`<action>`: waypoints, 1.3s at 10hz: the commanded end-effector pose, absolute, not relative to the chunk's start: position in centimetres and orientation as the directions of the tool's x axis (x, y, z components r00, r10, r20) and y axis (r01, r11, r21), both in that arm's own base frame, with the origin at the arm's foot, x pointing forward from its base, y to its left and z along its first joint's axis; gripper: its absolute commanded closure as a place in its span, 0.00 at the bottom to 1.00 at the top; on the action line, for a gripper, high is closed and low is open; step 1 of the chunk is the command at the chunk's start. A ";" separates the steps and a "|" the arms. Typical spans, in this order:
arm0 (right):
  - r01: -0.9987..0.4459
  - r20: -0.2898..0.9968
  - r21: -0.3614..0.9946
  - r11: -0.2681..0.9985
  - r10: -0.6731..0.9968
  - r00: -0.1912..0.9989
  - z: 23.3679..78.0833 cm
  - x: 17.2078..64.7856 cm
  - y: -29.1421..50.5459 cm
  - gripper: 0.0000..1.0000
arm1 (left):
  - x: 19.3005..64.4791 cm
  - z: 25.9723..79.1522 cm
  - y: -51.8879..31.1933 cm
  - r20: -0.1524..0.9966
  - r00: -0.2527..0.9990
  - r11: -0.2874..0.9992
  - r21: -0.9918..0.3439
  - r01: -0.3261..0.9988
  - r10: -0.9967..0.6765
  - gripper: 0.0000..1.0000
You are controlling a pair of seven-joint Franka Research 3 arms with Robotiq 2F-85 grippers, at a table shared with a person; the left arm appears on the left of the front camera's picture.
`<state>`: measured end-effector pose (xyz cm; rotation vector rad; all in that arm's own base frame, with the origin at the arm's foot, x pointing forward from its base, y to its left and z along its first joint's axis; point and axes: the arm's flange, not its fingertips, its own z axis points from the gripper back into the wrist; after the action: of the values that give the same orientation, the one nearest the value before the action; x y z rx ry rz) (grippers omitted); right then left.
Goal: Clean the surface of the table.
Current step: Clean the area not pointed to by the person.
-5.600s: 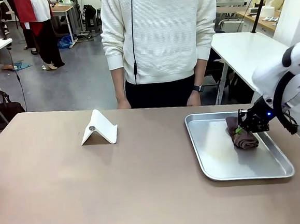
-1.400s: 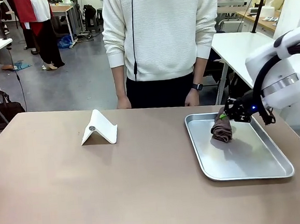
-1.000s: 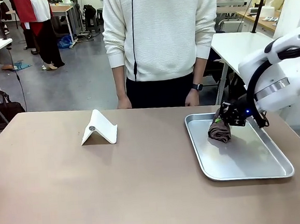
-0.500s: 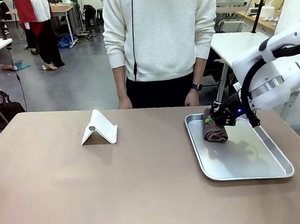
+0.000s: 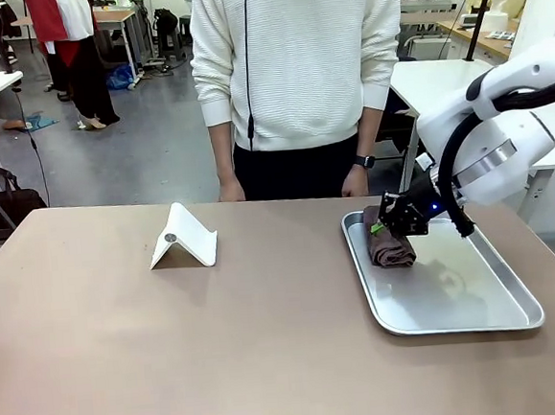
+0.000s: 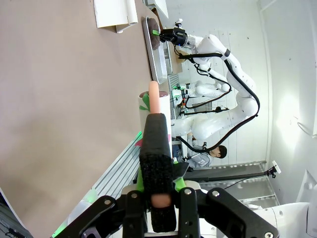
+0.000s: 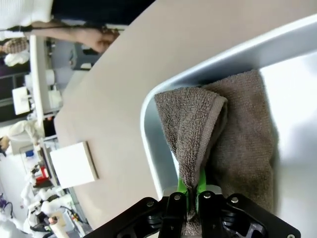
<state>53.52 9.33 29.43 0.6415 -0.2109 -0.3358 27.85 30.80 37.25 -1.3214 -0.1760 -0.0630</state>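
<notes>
The tan-brown table (image 5: 221, 346) spreads across the front view. On its right part lies a silver tray (image 5: 462, 294). My right gripper (image 5: 387, 226) is shut on a brown cloth (image 5: 389, 248), which hangs down onto the tray's far left corner. In the right wrist view the cloth (image 7: 233, 144) rises in a pinched fold from the right gripper (image 7: 192, 191) and drapes beside the tray's rim (image 7: 148, 129), with the table (image 7: 124, 84) beyond. In the left wrist view my left gripper (image 6: 156, 121) is closed on a black thing with a peach-coloured rod, off the table's (image 6: 59, 99) edge.
A white folded stand (image 5: 184, 238) sits on the table's far left part, also seen in the right wrist view (image 7: 74, 162). A person in a white sweater (image 5: 295, 62) stands at the far edge, hands hanging beside the table. White-topped tables stand behind.
My right gripper has lifted the cloth from the tray's right side and carried it left, now over the tray's far left corner. The stand and the person have not moved.
</notes>
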 end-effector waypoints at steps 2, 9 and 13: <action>0.351 0.097 0.536 0.768 -0.469 0.878 28.6 54.6 6.7 0.93 | 27.5 37.5 30.5 0.163 0.985 0.253 -0.957 0.145 0.052 0.78; 0.525 0.019 0.589 0.615 -0.660 0.751 28.9 53.9 -3.0 0.93 | 27.5 37.5 30.5 0.163 0.985 0.253 -0.957 0.145 0.052 0.78; 0.414 -0.195 0.849 0.327 -0.534 0.823 32.9 49.6 -8.1 0.93 | 27.5 37.5 30.5 0.163 0.985 0.253 -0.957 0.145 0.052 0.78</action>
<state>51.59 -7.15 32.99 0.9512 -0.1649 -0.6639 27.84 30.81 37.25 -1.3213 -0.1764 -0.0628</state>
